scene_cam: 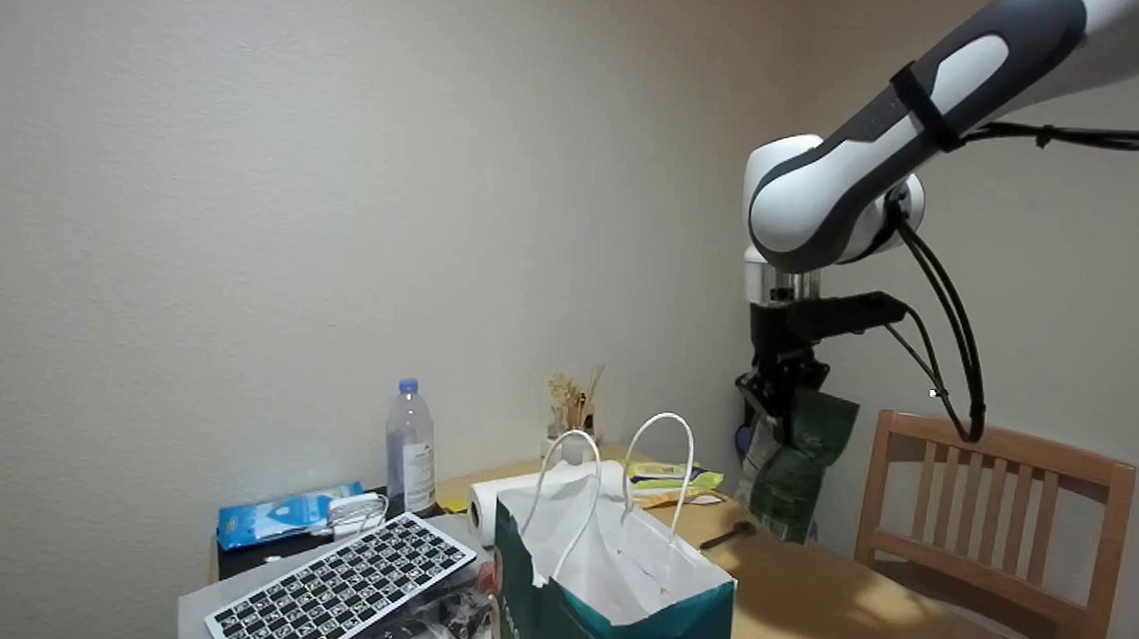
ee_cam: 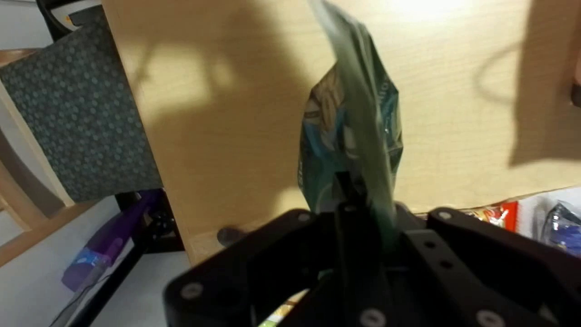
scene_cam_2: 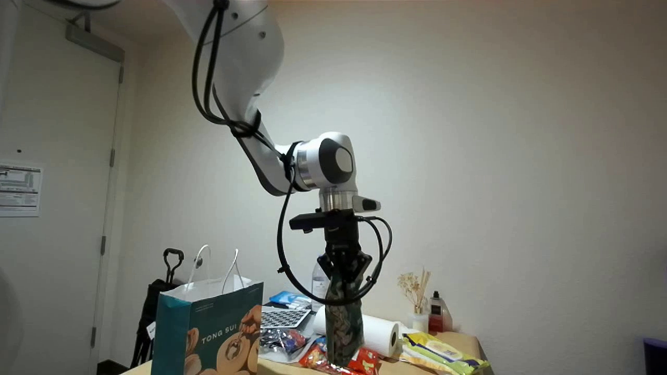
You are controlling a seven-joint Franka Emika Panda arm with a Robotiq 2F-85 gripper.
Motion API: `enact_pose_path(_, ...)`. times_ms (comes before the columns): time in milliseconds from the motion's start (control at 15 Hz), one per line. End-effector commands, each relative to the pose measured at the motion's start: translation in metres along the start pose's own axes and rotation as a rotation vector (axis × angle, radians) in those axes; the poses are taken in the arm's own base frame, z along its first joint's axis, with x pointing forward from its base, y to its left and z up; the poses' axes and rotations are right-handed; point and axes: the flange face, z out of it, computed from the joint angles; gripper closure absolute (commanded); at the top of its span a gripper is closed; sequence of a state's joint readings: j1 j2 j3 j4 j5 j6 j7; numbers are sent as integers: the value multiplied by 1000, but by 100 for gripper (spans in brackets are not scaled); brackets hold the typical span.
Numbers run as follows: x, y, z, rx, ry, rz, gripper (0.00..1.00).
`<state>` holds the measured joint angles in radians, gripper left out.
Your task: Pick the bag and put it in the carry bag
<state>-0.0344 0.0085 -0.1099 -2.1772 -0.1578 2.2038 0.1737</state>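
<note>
The bag is a dark green packet (scene_cam: pixel 801 476) that hangs upright from my gripper (scene_cam: pixel 781 420) above the wooden table. It also hangs below the gripper (scene_cam_2: pixel 345 276) in an exterior view, where its patterned side (scene_cam_2: pixel 344 336) faces the camera. In the wrist view the packet (ee_cam: pixel 324 136) is pinched between the dark fingers (ee_cam: pixel 363 209); the exact fingertip contact is dark and blurred. The carry bag is a teal paper bag (scene_cam: pixel 652 638) with two upright white handles and an open white top. It also shows in an exterior view (scene_cam_2: pixel 208 328), apart from the gripper.
A white paper roll (scene_cam_2: pixel 379 334), red snack packets (scene_cam_2: pixel 367 359), a yellow wipes pack (scene_cam_2: pixel 440 354) and a bottle (scene_cam: pixel 410 454) stand or lie along the wall side. A black-and-white patterned board (scene_cam: pixel 340 589) lies beside the carry bag. A wooden chair (scene_cam: pixel 1002 510) stands at the table end.
</note>
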Motion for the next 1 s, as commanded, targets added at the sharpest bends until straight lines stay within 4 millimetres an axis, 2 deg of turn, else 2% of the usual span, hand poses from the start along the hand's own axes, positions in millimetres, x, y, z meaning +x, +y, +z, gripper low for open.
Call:
enact_pose_path(0,-3,-3,-7,3,9,-7,99)
enact_pose_path(400,-6,-3,-8,4,10,-8,100)
enact_pose_path(933,-43,-87,-96,-171,125,-217,100)
